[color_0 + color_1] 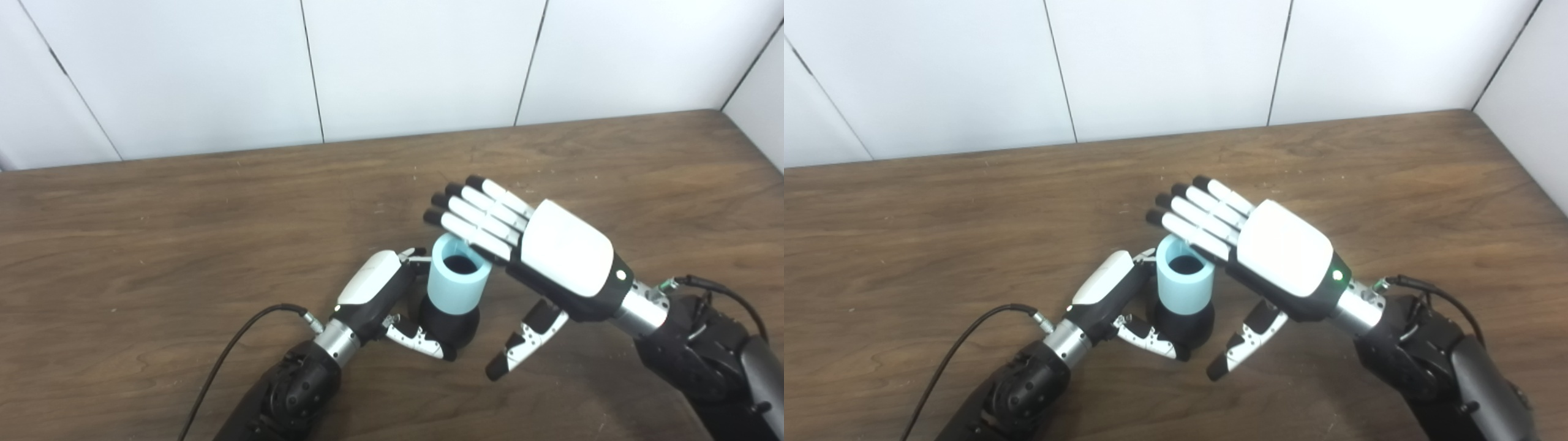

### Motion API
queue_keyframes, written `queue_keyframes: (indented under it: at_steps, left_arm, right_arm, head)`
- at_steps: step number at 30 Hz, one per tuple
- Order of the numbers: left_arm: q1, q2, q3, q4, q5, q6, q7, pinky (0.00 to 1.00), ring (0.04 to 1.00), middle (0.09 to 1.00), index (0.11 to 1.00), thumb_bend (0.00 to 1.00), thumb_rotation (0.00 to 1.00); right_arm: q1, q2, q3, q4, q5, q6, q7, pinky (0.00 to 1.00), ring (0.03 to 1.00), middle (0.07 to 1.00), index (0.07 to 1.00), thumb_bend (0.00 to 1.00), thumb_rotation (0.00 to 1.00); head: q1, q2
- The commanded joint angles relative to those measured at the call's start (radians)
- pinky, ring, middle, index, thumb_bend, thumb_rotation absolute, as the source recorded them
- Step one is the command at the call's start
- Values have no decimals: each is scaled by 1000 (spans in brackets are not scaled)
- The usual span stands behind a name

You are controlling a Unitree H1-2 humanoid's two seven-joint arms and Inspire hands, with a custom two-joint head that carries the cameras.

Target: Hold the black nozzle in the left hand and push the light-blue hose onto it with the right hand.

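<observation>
Scene: brown wood-grain table (153,245), white panelled wall behind.

Key relation: the short light-blue plastic hose section (456,285) stands upright, long axis vertical, open bore facing up, seated on top of the black rounded nozzle base (450,324). Both sit near the front middle of the table, between the two hands. How deep the hose is seated cannot be read; only the lower bulge of the nozzle shows beneath the blue rim.

Left hand (383,294): at the left of the nozzle, wrapped round it. The thumb curls across the near side of the black base and the fingers (411,252) reach round the far side. Judged to be gripping the nozzle.

Right hand (1274,254): above and to the right of the hose, palm down, fingers (1200,217) straight and together, spread flat over the right part of the hose's top rim. Touching or just clear of it: cannot tell. The thumb hangs down to the right, apart from the hose. It holds nothing.

Judgement: the hose lies directly under the right fingers, so any further push runs straight down along the hose axis while the left hand braces the base. An off-centre press on the right rim could tip the hose right.

Count: one hose, one nozzle, two hands. A thin black cable (239,343) trails from the left wrist.
</observation>
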Motion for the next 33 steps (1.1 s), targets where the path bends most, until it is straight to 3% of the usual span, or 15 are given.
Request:
queue_keyframes:
  at_steps: [1,5,9,16,21,22,24,28,33]
  left_arm:
    - [49,32,-33,56,48,88,-98,933,731,582,482,520,74]
    - [51,35,-26,33,39,96,-104,934,732,578,482,521,76]
    - [56,33,-22,21,32,98,-106,934,732,570,482,521,79]
    - [58,42,-21,11,28,69,-107,891,733,596,485,520,82]
    - [59,52,4,-19,-5,52,-111,875,758,688,495,518,83]
    - [59,54,11,-28,-16,52,-117,880,782,720,581,754,187]
    - [53,61,26,-42,-42,50,-137,914,826,766,652,895,246]
    - [35,87,61,-62,-107,41,-195,994,931,866,751,992,286]
    - [18,114,113,-80,-159,53,-249,1000,997,974,895,1000,365]
  right_arm:
    - [-15,22,-36,-8,59,13,-30,1000,1000,1000,1000,962,670]
    - [17,154,-89,13,190,136,-50,1000,1000,1000,1000,935,657]
    - [49,246,-128,28,249,209,-67,1000,1000,1000,1000,922,666]
    - [82,342,-173,88,311,248,-119,1000,1000,1000,1000,911,744]
    - [98,402,-189,123,400,303,-140,998,1000,1000,1000,915,786]
    - [100,411,-193,126,420,318,-139,992,1000,1000,1000,918,793]
    - [100,415,-199,133,446,333,-135,976,1000,1000,1000,918,809]
    - [101,397,-196,178,460,303,-130,957,1000,1000,1000,911,838]
    - [98,385,-192,232,544,273,-116,984,1000,1000,1000,885,897]
  head:
    - [-1,0]
    - [5,1]
    - [7,3]
    - [26,4]
    - [29,2]
    - [36,1]
    - [45,-2]
    - [51,0]
    - [48,-1]
